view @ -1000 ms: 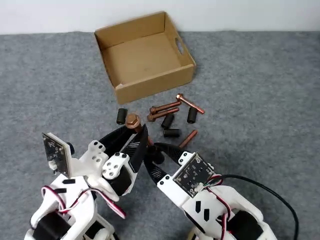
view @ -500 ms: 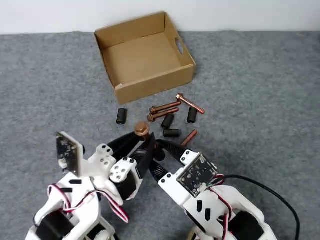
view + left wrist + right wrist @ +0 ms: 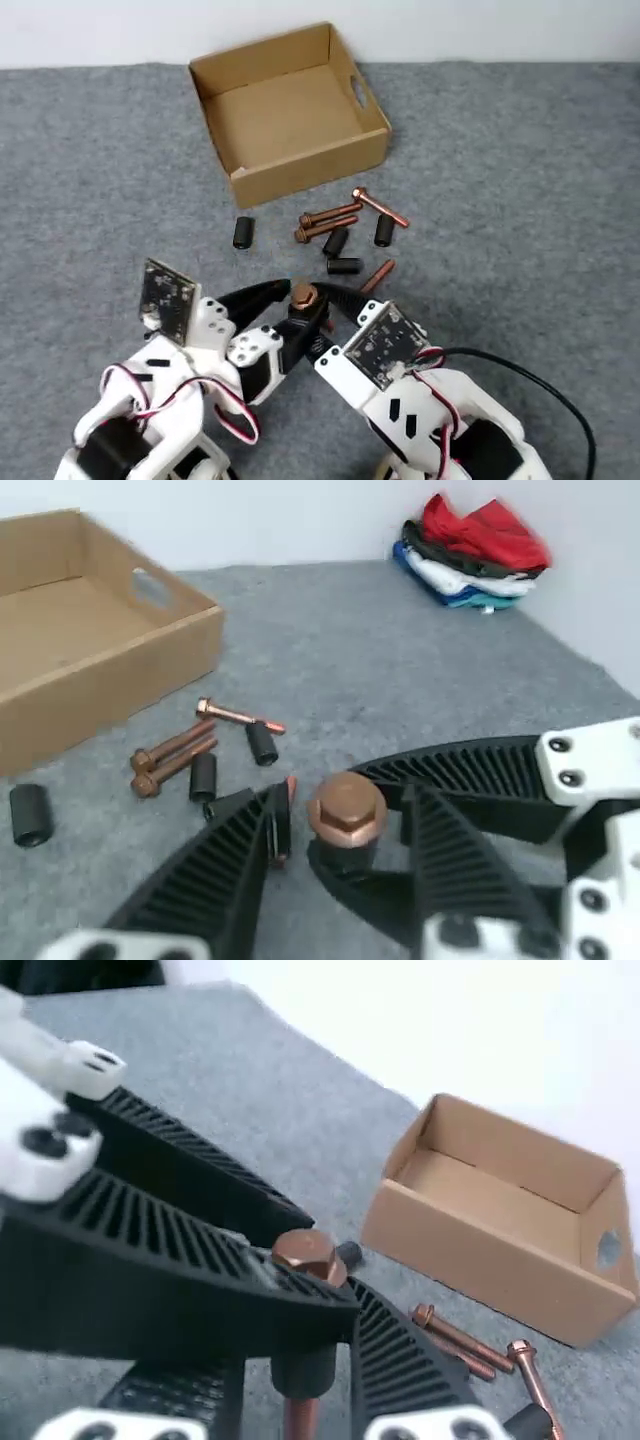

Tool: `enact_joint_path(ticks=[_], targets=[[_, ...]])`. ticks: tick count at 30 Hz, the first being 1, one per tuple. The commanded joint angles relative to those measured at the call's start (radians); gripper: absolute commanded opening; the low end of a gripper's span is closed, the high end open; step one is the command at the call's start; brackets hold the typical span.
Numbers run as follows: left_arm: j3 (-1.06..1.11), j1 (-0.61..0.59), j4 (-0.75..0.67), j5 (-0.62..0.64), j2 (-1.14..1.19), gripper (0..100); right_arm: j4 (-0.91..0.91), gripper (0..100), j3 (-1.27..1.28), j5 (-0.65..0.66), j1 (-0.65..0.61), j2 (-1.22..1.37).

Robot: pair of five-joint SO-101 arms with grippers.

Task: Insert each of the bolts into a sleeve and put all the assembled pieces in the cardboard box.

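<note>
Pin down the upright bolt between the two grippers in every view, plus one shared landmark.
High view: bolt just below centre, below the loose bolts.
Left wrist view: bolt close up, loose bolts beyond.
Right wrist view: bolt close up, mid-picture.
Shared landmark: cardboard box.

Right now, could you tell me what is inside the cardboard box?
The cardboard box shows only its bare floor, nothing lying on it. Its near wall covers a thin strip of that floor.
</note>
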Motion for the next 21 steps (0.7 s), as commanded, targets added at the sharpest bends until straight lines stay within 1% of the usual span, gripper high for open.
enact_joint_path(ticks=[1, 6, 9, 11, 14, 16, 17, 21], targets=[[-0.073, -0.015, 0.074, -0.018, 0.009, 22, -0.03, 0.8, -0.021, 0.002, 0.01, -0.004], [-0.17, -0.072, 0.13, -0.021, 0.009, 22, -0.024, 0.8, -0.011, -0.009, 0.013, -0.01], [-0.2, -0.147, 0.15, -0.061, 0.002, 21, -0.024, 0.8, -0.012, -0.095, 0.068, -0.004], [-0.203, -0.218, 0.153, -0.1, 0.0, 15, -0.024, 0.8, -0.012, -0.166, 0.142, -0.002], [-0.197, -0.354, 0.153, -0.175, 0.0, 0, -0.022, 0.8, -0.018, -0.273, 0.269, -0.002], [-0.154, -0.436, 0.149, -0.224, 0.0, 2, -0.022, 0.8, -0.021, -0.301, 0.326, -0.001], [-0.122, -0.468, 0.149, -0.241, 0.0, 1, -0.019, 0.8, -0.028, -0.305, 0.346, 0.001], [0.058, -0.6, 0.097, -0.255, 0.0, 0, 0.024, 0.8, -0.098, -0.307, 0.384, 0.087]])
